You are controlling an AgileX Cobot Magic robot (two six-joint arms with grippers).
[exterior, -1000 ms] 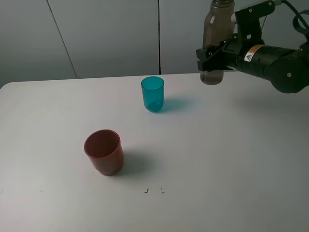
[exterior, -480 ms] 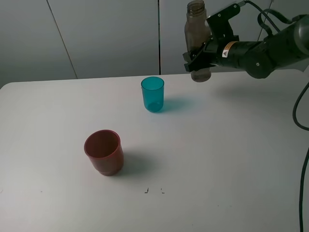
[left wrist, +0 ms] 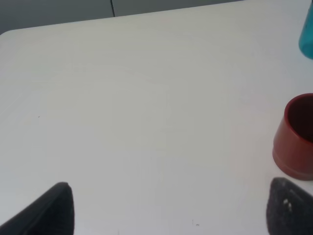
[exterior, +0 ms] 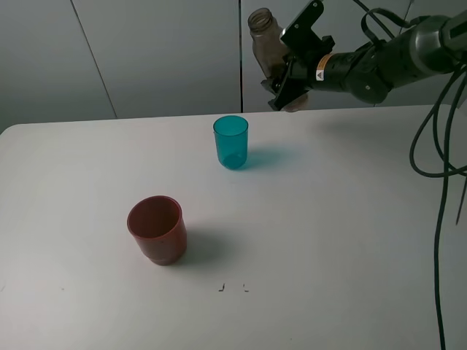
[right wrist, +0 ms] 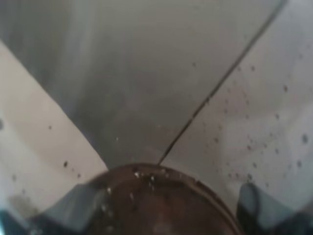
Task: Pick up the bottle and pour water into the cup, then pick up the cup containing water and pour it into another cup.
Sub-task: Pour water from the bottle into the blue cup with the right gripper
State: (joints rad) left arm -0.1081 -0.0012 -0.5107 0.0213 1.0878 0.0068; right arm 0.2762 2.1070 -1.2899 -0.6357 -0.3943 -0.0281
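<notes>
My right gripper (exterior: pixel 286 82) is shut on the smoky grey-brown bottle (exterior: pixel 266 51) and holds it in the air at the back, tilted with its open neck up and to the left, above and right of the teal-blue cup (exterior: pixel 230 142). The bottle (right wrist: pixel 161 205) fills the near part of the right wrist view. The red-brown cup (exterior: pixel 157 229) stands upright nearer the front left; it also shows in the left wrist view (left wrist: pixel 294 138). My left gripper (left wrist: pixel 168 208) is open and empty, high over the table left of the red cup, out of the high view.
The white table (exterior: pixel 328 219) carries only the two cups. A grey panelled wall (exterior: pixel 146 51) rises behind its far edge. Black cables (exterior: pixel 445 146) hang at the right side.
My right gripper has carried the bottle leftward and a little lower, toward the teal-blue cup, and tilted it from upright to leaning left. The cups have not moved.
</notes>
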